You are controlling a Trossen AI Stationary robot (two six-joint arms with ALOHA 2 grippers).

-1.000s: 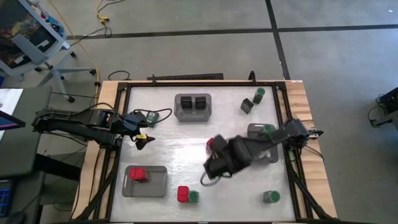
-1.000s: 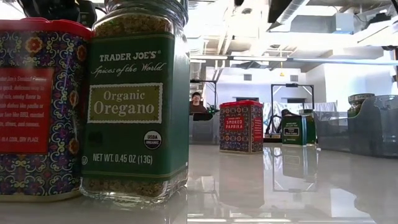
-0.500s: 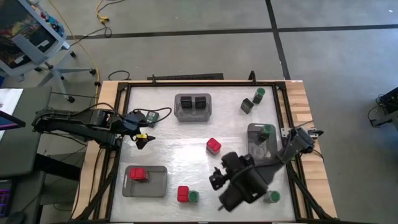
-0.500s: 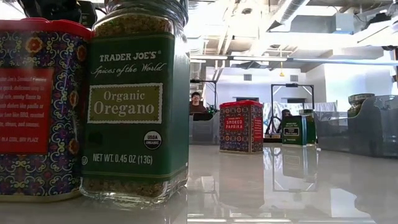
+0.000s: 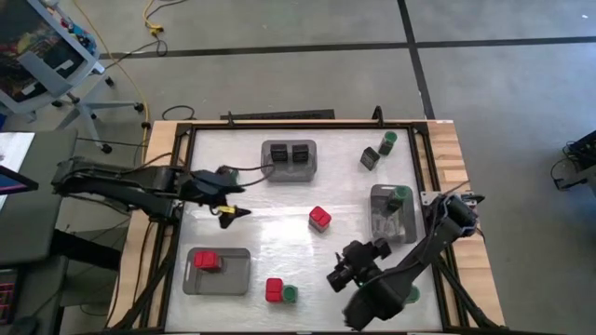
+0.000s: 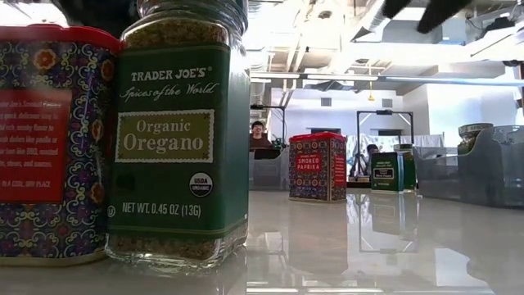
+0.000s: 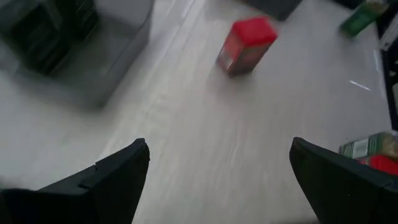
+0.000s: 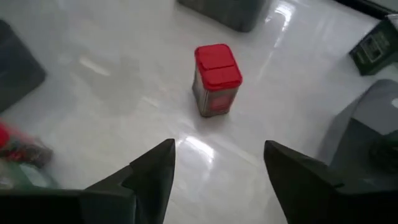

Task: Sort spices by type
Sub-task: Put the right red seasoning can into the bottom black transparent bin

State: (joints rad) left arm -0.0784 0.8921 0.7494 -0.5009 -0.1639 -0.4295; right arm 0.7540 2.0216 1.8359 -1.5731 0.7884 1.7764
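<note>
One red spice tin (image 5: 319,218) (image 8: 216,78) (image 7: 245,45) stands alone mid-table on its base. My right gripper (image 5: 339,275) (image 8: 217,177) hangs open above the table, on the tin's near side, and the tin shows beyond its fingers. My left gripper (image 5: 233,198) (image 7: 217,180) is open over the table's left part and holds nothing. By the near edge another red tin (image 5: 274,289) stands beside a green-lidded jar (image 5: 290,294). A black container (image 5: 370,159) and a green-lidded jar (image 5: 387,141) stand at the far right.
Three grey trays: far middle (image 5: 289,160) with two black containers, near left (image 5: 216,271) with a red tin, right (image 5: 391,214) with a green-lidded jar. My right arm partly covers another jar (image 5: 407,294) near the front right. Bare tabletop lies between the trays.
My right arm has swung from over the middle red tin toward the table's near edge and sunk lower; the tin has stayed where it was. My left gripper has moved a little toward the table's right, farther over the tabletop.
</note>
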